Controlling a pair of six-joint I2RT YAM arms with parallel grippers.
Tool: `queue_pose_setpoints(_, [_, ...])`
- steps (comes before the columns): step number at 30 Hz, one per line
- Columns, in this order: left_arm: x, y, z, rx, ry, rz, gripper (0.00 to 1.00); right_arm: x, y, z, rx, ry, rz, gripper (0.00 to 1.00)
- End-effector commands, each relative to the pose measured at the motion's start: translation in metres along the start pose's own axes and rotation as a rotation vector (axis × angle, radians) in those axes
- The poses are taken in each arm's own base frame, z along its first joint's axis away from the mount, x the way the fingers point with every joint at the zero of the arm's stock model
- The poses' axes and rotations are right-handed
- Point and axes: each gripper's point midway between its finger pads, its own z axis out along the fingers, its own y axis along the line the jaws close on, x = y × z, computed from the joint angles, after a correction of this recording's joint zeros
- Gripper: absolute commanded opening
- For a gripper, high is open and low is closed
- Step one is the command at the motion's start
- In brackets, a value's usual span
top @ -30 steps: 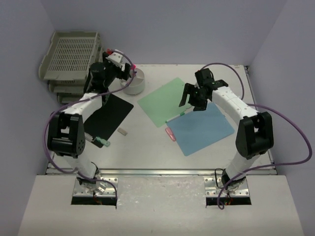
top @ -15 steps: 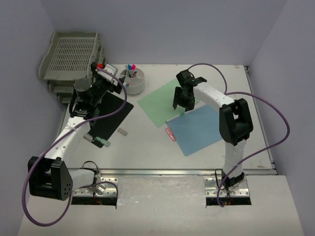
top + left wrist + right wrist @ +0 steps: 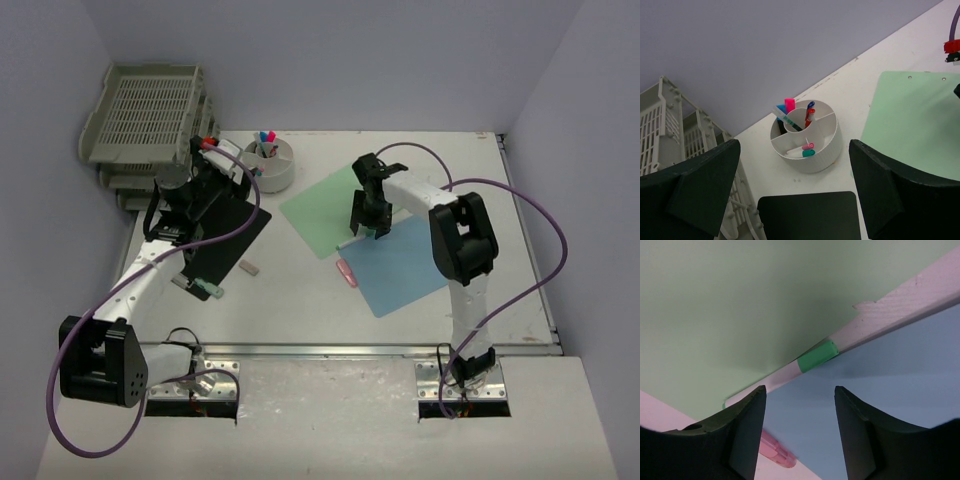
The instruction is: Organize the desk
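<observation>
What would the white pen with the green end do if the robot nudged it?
Probably roll: the pen looks round and slim. It lies between the green sheet and the blue sheet, whose edges might slow it. It looks stiff and light, so likely easy to lift.

No writing, label, brand, number or sign can be read in any view. The markers (image 3: 809, 112) standing in the round white pen holder (image 3: 826, 150) show only coloured caps, too small for print to be made out. The white marker with a green band (image 3: 816, 357), lying where the green and blue sheets meet, has a plain barrel.
</observation>
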Motion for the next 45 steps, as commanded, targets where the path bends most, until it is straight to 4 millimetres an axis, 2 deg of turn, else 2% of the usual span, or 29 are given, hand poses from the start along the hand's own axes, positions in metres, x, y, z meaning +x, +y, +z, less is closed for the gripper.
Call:
queue_pose_setpoints(1, [-0.012, 0.002, -0.001, -0.003, -0.054, 0.019, 0.88, -0.003, 0.009, 0.008, -0.011, 0.01, 0.025, 0.54])
queue_pose_setpoints(10, [-0.005, 0.0, 0.001, 0.001, -0.041, 0.009, 0.88, -0.005, 0.032, 0.022, -0.097, 0.051, 0.013, 0.22])
queue_pose_setpoints(11, [-0.004, 0.0, 0.001, 0.001, -0.04, 0.011, 0.88, -0.004, 0.037, 0.022, -0.119, 0.062, 0.011, 0.14])
queue_pose_setpoints(13, [-0.002, 0.0, 0.002, 0.001, -0.036, 0.009, 0.88, -0.006, 0.041, 0.02, -0.141, 0.065, 0.013, 0.04])
queue_pose_setpoints(16, [-0.003, -0.001, 0.002, 0.001, -0.038, 0.009, 0.88, -0.009, 0.049, 0.011, -0.183, 0.061, 0.011, 0.0])
queue_pose_setpoints(19, [-0.004, 0.0, 0.002, 0.001, -0.037, -0.01, 0.88, -0.018, 0.066, -0.01, -0.282, 0.03, -0.008, 0.0])
queue_pose_setpoints(22, [-0.017, -0.002, 0.002, 0.022, -0.036, -0.074, 0.88, -0.026, 0.088, -0.045, -0.442, -0.012, -0.081, 0.0])
queue_pose_setpoints(25, [-0.031, -0.022, -0.002, 0.135, -0.03, -0.188, 0.86, -0.033, 0.107, -0.082, -0.597, -0.09, -0.192, 0.0])
queue_pose_setpoints(27, [-0.041, -0.047, -0.009, 0.264, -0.03, -0.3, 0.85, -0.035, 0.117, -0.107, -0.706, -0.158, -0.287, 0.0])
queue_pose_setpoints(28, [-0.049, -0.064, -0.016, 0.351, -0.031, -0.402, 0.85, -0.033, 0.13, -0.126, -0.819, -0.188, -0.363, 0.0])
queue_pose_setpoints(29, [-0.049, -0.066, -0.016, 0.358, -0.03, -0.41, 0.84, -0.029, 0.13, -0.136, -0.847, -0.205, -0.41, 0.0])
queue_pose_setpoints(31, [-0.053, -0.084, -0.023, 0.436, -0.001, -0.612, 0.84, -0.028, 0.131, -0.161, -0.911, -0.346, -0.526, 0.0])
queue_pose_setpoints(33, [-0.053, -0.091, -0.025, 0.452, 0.026, -0.724, 0.82, -0.027, 0.128, -0.17, -0.934, -0.461, -0.592, 0.0])
queue_pose_setpoints(34, [-0.051, -0.092, -0.026, 0.452, 0.038, -0.757, 0.82, -0.03, 0.13, -0.186, -0.96, -0.525, -0.62, 0.0])
queue_pose_setpoints(41, [-0.056, -0.104, -0.026, 0.489, 0.046, -0.831, 0.79, 0.003, 0.133, -0.206, -1.078, -0.562, -0.731, 0.0])
queue_pose_setpoints(45, [-0.056, -0.127, -0.025, 0.532, 0.067, -0.826, 0.76, 0.012, 0.144, -0.212, -1.13, -0.538, -0.74, 0.0])
